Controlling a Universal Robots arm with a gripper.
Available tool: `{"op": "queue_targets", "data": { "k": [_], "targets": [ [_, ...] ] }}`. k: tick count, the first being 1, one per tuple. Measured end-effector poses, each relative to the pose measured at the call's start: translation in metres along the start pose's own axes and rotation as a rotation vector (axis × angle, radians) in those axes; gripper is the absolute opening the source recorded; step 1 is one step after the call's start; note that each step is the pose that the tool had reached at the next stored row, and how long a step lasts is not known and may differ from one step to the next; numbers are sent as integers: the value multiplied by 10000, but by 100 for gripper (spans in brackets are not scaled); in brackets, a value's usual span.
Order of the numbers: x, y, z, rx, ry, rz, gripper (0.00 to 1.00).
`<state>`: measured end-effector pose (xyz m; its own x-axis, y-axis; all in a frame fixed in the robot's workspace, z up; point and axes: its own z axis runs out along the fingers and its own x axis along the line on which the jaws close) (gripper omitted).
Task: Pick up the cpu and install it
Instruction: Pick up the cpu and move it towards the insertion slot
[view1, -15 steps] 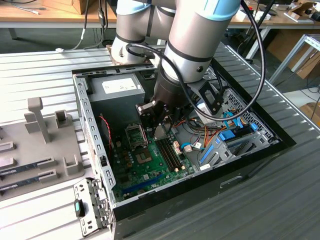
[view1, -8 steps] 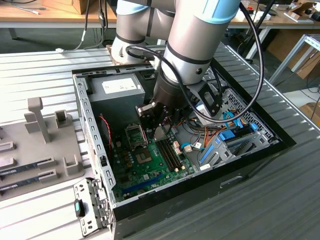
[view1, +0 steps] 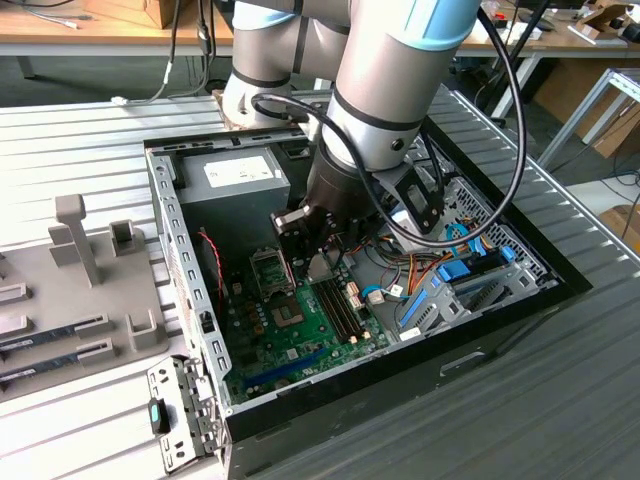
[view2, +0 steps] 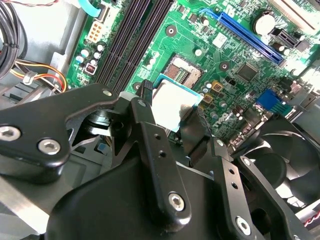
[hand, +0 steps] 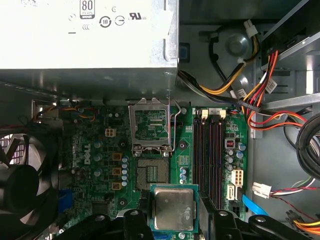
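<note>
Item: black two-fingered pincer (hand: 175, 212) on the grey and blue arm, clamped on the cpu (hand: 174, 209), a small flat square chip with a silver-grey metal top and a thin green rim. In both wrist views one black finger (view2: 150, 117) presses each of two opposite edges of the chip. The chip is held level, clear of the board, just beside the empty socket.

Item: square processor socket (hand: 153, 172) with its dark contact field bare, set in the green motherboard (view2: 235, 45). Its silver metal load frame (hand: 151, 125) stands swung open on the far side of the socket.

Item: pair of long black memory slots (hand: 210, 155), beside the socket.

Item: round black case fan (hand: 22, 180), at the board's other side.

Item: silver-grey boxed power supply (hand: 90, 40), beyond the open frame, with bundled red, yellow and black wires (hand: 240, 95) running from it.

Item: open black and grey computer case (view1: 190, 290) lying on its side on the grey ribbed counter (view1: 70, 150).

Item: grey moulded fixture tray (view1: 90, 270) with upright posts, on the exterior view's left of the case.
</note>
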<state>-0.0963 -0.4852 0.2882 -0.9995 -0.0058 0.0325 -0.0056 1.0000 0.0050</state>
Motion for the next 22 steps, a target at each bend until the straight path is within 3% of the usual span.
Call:
{"op": "queue_targets", "data": {
  "k": [22],
  "targets": [
    [-1, -1, 40, 0, 0, 0, 47]
  ]
}}
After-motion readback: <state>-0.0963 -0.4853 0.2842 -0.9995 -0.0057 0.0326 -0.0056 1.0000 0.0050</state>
